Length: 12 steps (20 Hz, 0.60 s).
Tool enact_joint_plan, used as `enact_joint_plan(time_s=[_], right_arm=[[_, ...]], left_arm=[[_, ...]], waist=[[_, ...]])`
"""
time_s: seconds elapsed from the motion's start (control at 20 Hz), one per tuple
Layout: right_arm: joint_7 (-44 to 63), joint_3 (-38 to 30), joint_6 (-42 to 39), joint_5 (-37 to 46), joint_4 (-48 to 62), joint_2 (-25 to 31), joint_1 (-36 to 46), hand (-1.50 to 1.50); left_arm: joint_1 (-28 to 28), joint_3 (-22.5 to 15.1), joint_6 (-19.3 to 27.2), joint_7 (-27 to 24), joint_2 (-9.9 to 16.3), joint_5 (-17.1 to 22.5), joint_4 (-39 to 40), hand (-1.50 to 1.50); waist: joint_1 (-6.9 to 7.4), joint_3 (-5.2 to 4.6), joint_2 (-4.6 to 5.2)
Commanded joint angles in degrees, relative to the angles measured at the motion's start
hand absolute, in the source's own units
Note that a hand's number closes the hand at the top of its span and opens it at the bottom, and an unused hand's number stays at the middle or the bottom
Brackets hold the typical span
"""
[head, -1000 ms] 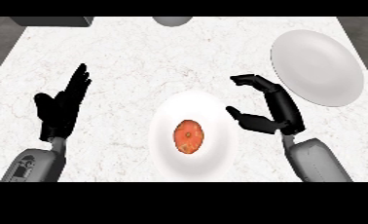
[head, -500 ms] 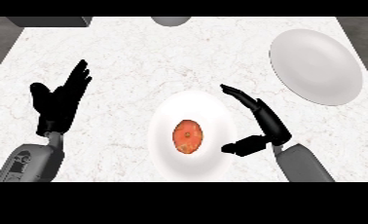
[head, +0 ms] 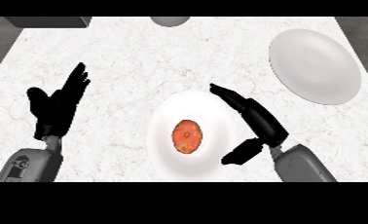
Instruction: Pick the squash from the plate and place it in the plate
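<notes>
Right hand (head: 257, 121) — changing over the last second: it is dropping from beside the near plate's (head: 173, 162) upper right edge toward the lower right edge, its fingers (head: 231, 95) opening out of a curl and now stretching straight along the rim, the thumb (head: 239, 153) swinging out below them toward the plate's lower right. Right forearm (head: 302, 164) — sliding lower in the view. Left hand (head: 59, 103) — drifting slightly outward, barely shifting.
</notes>
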<state>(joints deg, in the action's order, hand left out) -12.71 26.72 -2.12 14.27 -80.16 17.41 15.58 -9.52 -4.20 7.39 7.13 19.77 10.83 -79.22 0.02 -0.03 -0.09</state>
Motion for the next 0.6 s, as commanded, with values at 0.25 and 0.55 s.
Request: enact_joint_plan(time_s=[0.25,0.55], right_arm=[[12.30,6.46,-2.55,12.44,0.54,-3.02,3.18,-1.50],[20.58,6.81,-8.55,16.84,-3.02,-3.15,3.20,-1.50]], left_arm=[[-2.50,0.55,-0.50,1.13,-1.82,-1.72,1.81,0.00],[0.46,1.66,-2.20,0.26,-1.93,-2.39,0.11,0.00]], waist=[[0.09,0.01,0.14],[-0.01,0.01,0.06]])
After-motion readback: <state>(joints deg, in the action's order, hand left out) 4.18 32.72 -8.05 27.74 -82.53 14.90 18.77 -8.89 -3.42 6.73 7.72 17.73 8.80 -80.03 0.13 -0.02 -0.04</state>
